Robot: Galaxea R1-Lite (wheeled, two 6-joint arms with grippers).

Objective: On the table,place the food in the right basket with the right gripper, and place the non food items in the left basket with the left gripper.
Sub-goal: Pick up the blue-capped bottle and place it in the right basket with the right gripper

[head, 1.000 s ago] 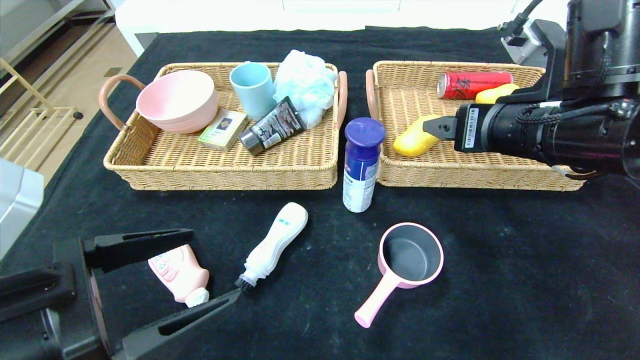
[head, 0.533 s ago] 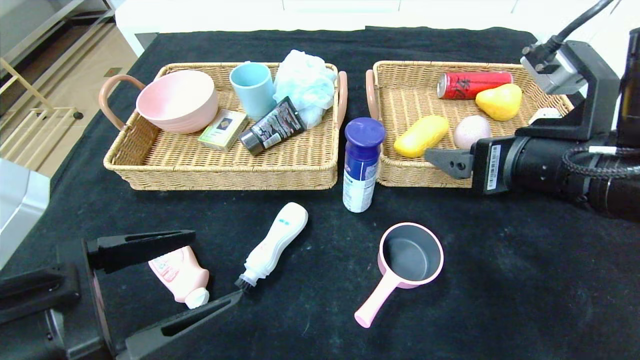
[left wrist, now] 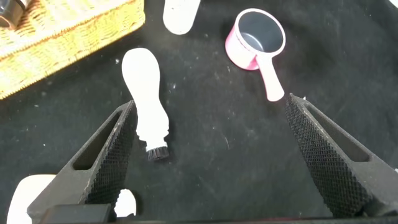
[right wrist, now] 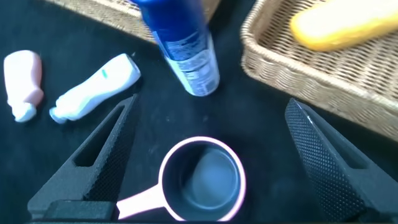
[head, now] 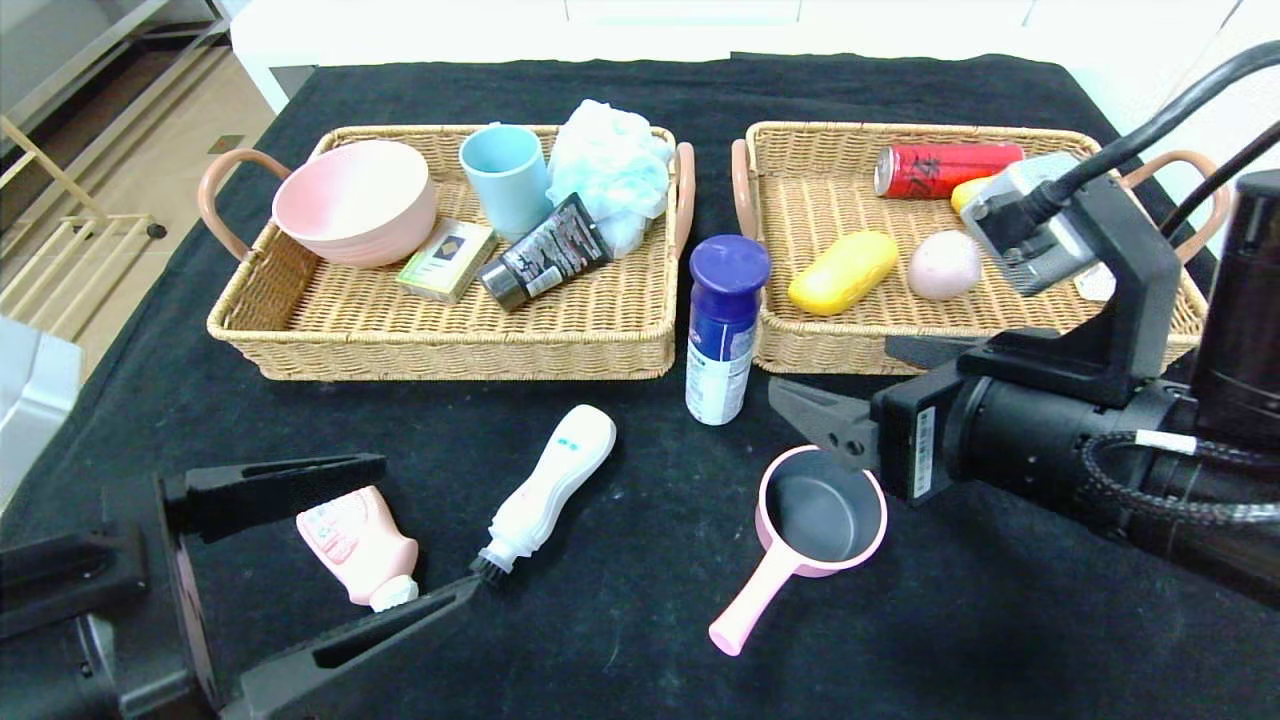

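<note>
Head view: the black right arm is covering most of a yellow pear (head: 962,192) and a small white item (head: 1098,283) near the woven wicker right basket's (head: 820,345) right edge. Left wrist view: the pink bottle with white cap (left wrist: 28,196) is being cut off by the picture's edge. Right wrist view: the white-and-blue can's (right wrist: 183,50) cap is lying out of frame.

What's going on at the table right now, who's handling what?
Nothing is held. The right gripper hangs open above the pink saucepan, near the standing blue-capped can. The yellow fruit and egg-shaped lump lie in the right basket. The left gripper is open above the pink bottle, beside the brush-tipped bottle.
</note>
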